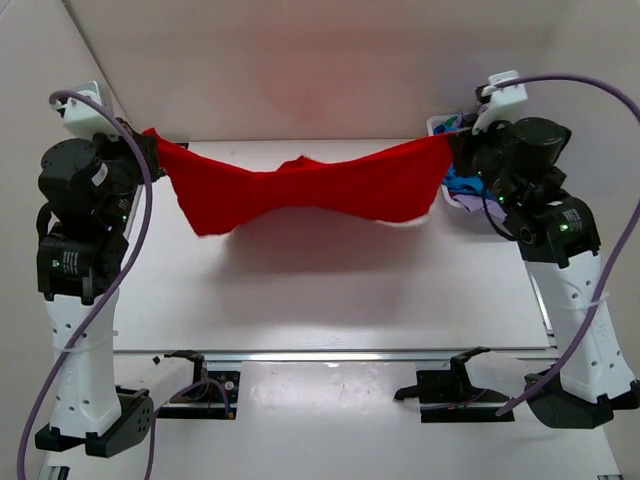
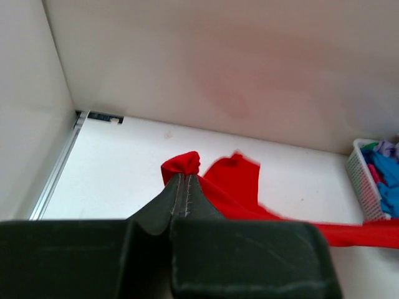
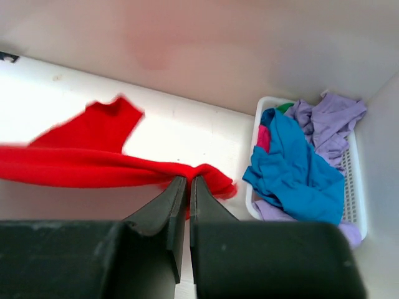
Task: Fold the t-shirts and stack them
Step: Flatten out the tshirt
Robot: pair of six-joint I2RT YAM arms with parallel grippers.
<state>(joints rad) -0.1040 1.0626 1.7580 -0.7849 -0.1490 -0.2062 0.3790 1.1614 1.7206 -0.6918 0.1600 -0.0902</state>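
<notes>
Red t-shirt (image 1: 300,190): unfolded, hanging taut in mid-air, 10 to 2 o'clock.
Left gripper (image 2: 185,179): clamped tight on one end.
Right gripper (image 3: 188,182): clamped tight on the other end.
Blue t-shirt (image 3: 293,162), lavender t-shirt (image 3: 327,118): heaped in basket (image 3: 265,103), 2 o'clock.
Progress: early, nothing folded or stacked.

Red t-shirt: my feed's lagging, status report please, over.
Left gripper, right gripper both shut on red t-shirt. Stretched between them above table. Blue shirt, lavender shirt in basket. Nothing obstructing.
</notes>
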